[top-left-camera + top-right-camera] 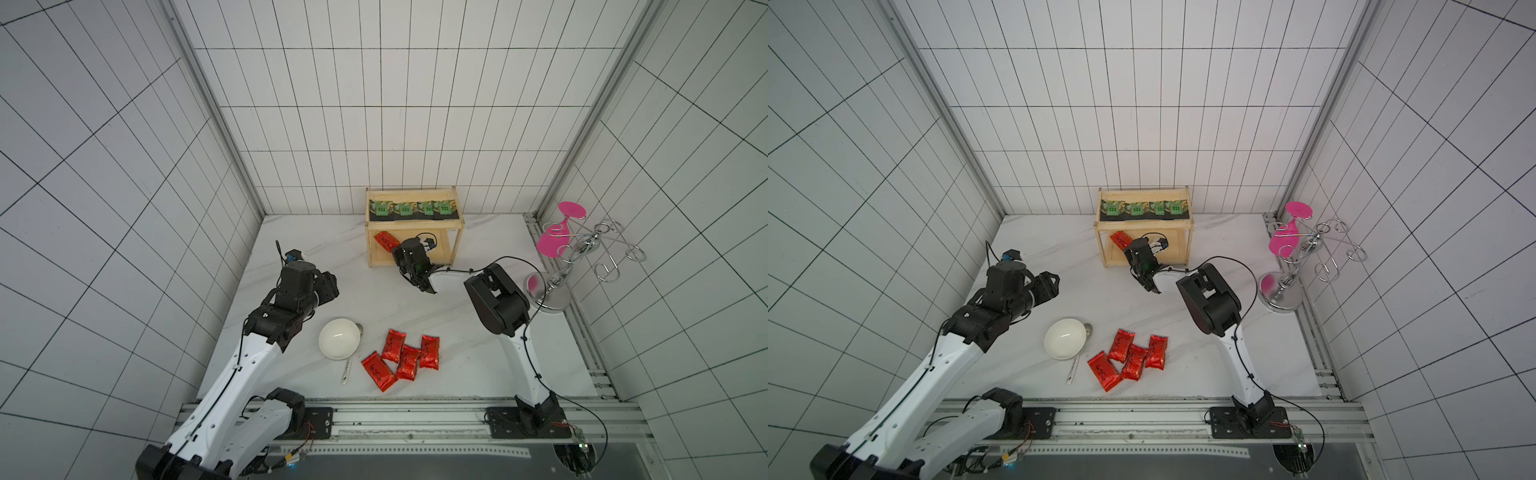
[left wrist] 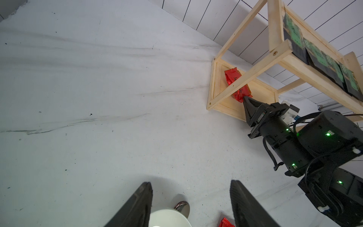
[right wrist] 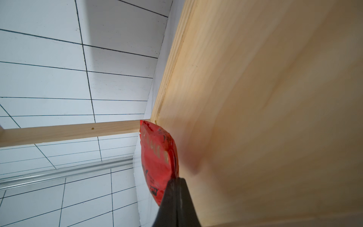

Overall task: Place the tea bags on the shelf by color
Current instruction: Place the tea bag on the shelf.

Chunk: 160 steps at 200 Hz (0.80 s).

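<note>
Though partly behind claw (image 3: pixel 175 180), red pouch (image 3: pixel 157 153).

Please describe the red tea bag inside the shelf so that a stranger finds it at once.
Find the wooden shelf at the back wall, with black sachets on top. In its lower tier is one red pouch, pinched at one end by the right gripper. The other four red pouches lie on the table near the white bowl.
</note>
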Each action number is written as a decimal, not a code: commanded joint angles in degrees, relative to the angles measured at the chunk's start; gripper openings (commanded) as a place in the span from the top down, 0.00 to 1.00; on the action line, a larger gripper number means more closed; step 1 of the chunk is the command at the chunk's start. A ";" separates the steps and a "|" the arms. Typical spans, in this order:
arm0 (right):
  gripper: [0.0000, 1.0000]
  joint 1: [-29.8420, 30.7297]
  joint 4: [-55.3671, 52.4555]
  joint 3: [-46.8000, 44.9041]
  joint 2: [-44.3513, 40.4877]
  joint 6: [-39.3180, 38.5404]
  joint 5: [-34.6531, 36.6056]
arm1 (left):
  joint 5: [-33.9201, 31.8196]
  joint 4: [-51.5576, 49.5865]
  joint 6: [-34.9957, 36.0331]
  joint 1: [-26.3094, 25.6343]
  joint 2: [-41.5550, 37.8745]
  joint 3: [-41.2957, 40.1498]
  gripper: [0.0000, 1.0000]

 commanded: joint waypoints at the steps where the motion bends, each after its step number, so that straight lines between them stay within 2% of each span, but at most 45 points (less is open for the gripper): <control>1: 0.92 0.97 -3.18 2.78 1.54 1.15 0.06 | -1.75 -1.02 0.46 0.14 -0.39 2.01 0.34; 14: 0.88 1.67 -4.32 3.26 1.51 1.22 0.88 | -1.56 -0.88 0.46 0.14 -0.30 2.16 0.34; 35: 0.75 2.67 -5.77 3.72 1.47 1.39 2.49 | -1.27 -0.67 0.55 0.14 -0.21 2.19 0.34; 53: 0.72 2.98 -5.44 4.75 2.18 1.28 1.26 | -1.31 -0.46 0.72 0.14 -0.30 1.82 0.34; 124: 0.80 3.64 -5.16 7.12 2.59 -2.66 -1.48 | -0.05 0.93 0.72 0.14 -0.99 0.28 0.34; 160: 0.90 3.96 -5.01 6.42 3.08 -2.29 -2.29 | 0.01 1.56 0.72 0.14 -0.93 -0.35 0.34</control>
